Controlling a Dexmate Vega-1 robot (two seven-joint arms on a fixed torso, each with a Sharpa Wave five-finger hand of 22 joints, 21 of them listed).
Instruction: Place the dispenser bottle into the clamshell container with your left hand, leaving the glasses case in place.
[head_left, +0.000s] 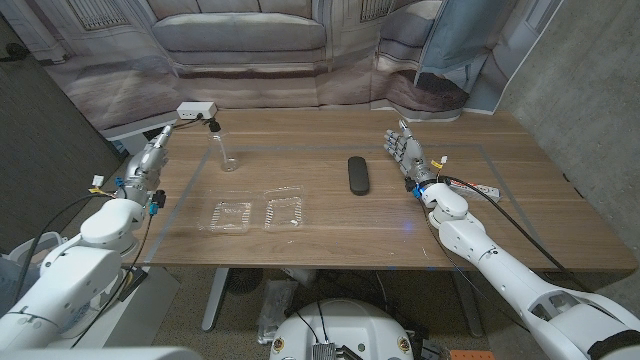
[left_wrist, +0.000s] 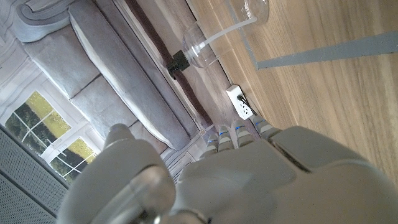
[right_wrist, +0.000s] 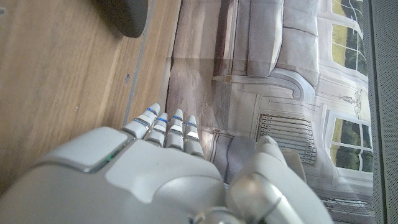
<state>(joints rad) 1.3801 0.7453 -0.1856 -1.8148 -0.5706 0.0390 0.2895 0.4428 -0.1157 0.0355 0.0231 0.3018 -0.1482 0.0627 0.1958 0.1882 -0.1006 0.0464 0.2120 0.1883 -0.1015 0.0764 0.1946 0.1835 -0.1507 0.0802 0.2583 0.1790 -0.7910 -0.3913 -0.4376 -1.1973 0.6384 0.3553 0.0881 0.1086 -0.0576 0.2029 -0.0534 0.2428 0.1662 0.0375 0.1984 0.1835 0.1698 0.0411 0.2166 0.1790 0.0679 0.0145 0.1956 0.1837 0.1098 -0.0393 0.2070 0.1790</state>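
Observation:
The clear dispenser bottle (head_left: 224, 150) with a black pump top stands upright at the table's back left. It also appears in the left wrist view as the bottle (left_wrist: 208, 45). My left hand (head_left: 154, 157) is to the left of it, apart, fingers straight and holding nothing; the same hand (left_wrist: 242, 177) is seen from its back. The open clear clamshell container (head_left: 260, 214) lies nearer the front, both halves up. The black glasses case (head_left: 358, 175) lies in the middle, also seen as the case (right_wrist: 127, 15). My right hand (head_left: 404, 152) stands to its right, fingers straight, empty.
A white power strip (head_left: 196, 109) sits at the back left edge, beside the bottle's pump, and appears as the strip (left_wrist: 240, 103) too. Grey tape (left_wrist: 323, 53) marks a rectangle on the wood. A sofa backdrop hangs behind the table.

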